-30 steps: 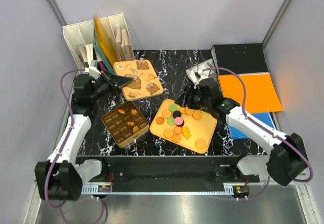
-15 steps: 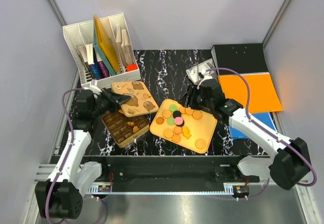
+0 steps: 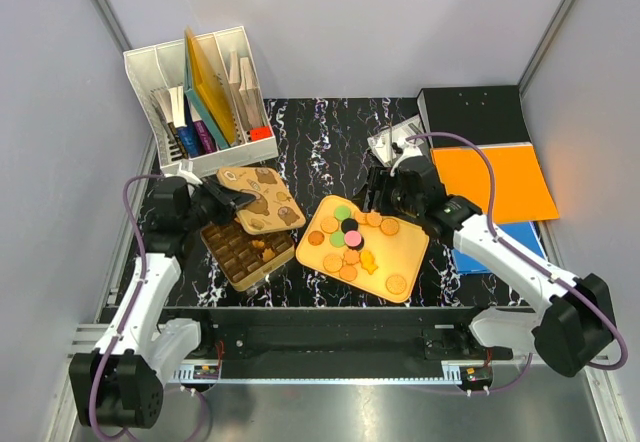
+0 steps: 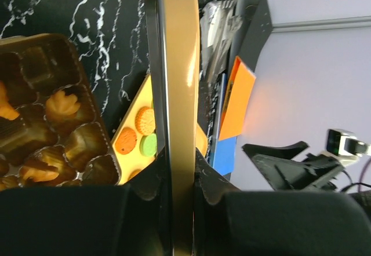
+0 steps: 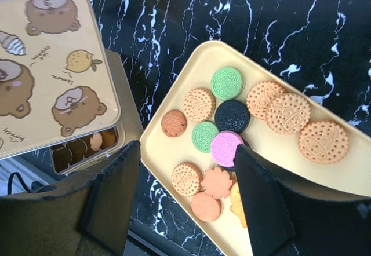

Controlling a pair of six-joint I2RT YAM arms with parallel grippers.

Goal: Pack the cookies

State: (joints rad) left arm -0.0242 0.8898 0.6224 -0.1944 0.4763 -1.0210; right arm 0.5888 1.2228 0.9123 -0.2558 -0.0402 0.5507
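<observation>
Cookies (image 3: 350, 241) lie on a yellow tray (image 3: 405, 262): tan, green, pink and dark discs, also in the right wrist view (image 5: 226, 123). A gold tin (image 3: 240, 252) with brown compartments holds a few cookies (image 4: 61, 102). My left gripper (image 3: 228, 195) is shut on the edge of the bear-printed lid (image 3: 257, 200), holding it over the tin's far side; edge-on in the left wrist view (image 4: 177, 94). The lid also shows in the right wrist view (image 5: 52, 70). My right gripper (image 3: 372, 190) is open and empty above the tray's far edge (image 5: 185, 204).
A white file organizer (image 3: 195, 92) with books stands at the back left. A black box (image 3: 470, 112), an orange folder (image 3: 495, 182) and a blue folder (image 3: 500, 247) lie at the right. A small silver packet (image 3: 392, 140) lies behind the right gripper.
My left gripper has carried the lid from the back of the table down and toward the tin. The right arm has barely moved.
</observation>
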